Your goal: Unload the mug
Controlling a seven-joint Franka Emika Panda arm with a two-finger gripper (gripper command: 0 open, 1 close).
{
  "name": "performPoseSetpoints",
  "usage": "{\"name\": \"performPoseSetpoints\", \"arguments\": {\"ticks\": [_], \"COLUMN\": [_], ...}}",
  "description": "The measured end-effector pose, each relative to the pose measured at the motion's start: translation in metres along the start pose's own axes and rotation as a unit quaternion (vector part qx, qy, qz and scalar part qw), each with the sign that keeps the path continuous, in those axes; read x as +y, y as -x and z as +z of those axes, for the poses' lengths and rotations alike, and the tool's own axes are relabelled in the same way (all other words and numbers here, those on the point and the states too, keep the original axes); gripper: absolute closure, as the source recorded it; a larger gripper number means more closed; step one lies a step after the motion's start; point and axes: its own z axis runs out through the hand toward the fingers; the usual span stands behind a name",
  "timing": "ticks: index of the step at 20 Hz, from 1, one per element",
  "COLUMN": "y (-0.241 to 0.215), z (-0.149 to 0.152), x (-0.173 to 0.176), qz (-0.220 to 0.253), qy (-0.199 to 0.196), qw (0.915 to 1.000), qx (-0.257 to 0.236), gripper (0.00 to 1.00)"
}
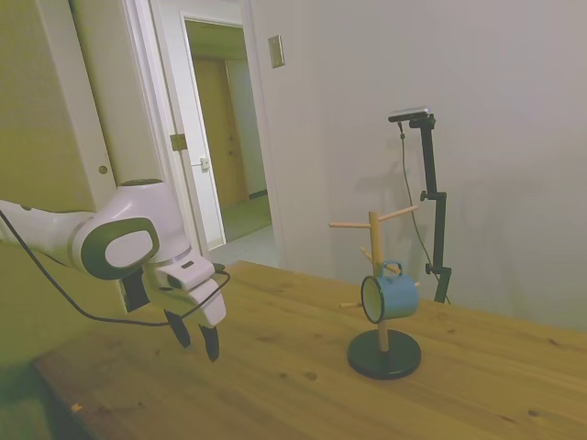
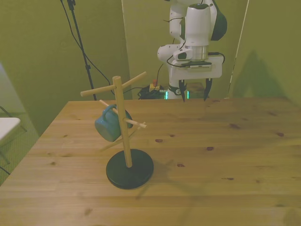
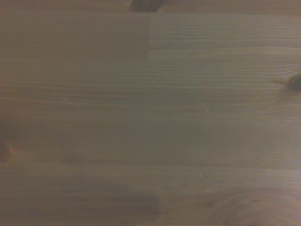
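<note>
The mug (image 1: 389,297) hangs on the wooden peg stand (image 1: 380,302), its loop handle hooked over one of the lower pegs, mouth turned sideways so the pale inside shows in the side view. In the front view the mug (image 2: 109,124) sits on the front view's left of the upright post, pressed close against it and clear of the black round base (image 2: 130,168) below. The stand's other pegs are bare, two angling off near the top of the post and a short one poking out low on the front view's right.

Over to the arm: the gripper (image 1: 195,340) hovers above the bench (image 1: 303,385), pointing straight down, well apart from the stand and touching nothing. In the front view the gripper (image 2: 194,92) is near the bench's (image 2: 225,155) far edge, off to the front view's right of the stand. The jaws stand apart with a wide gap between the two dark fingers, and nothing is between them.

The wrist view shows only blurred wood grain of the bench (image 3: 150,113) with a dark knot (image 3: 295,82) at one edge, no mug and no stand in it.
</note>
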Motion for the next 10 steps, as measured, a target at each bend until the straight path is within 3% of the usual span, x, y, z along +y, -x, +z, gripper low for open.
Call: {"name": "performPoseSetpoints", "arguments": {"ticks": [3,10], "y": [-0.004,-0.082], "z": [0.002,-0.044], "x": [0.002,0.018], "qz": [0.000,0.055], "qy": [-0.001,-0.054], "qw": [1.0000,0.9926], "qx": [0.005,0.093], "gripper": [0.00,0.00]}}
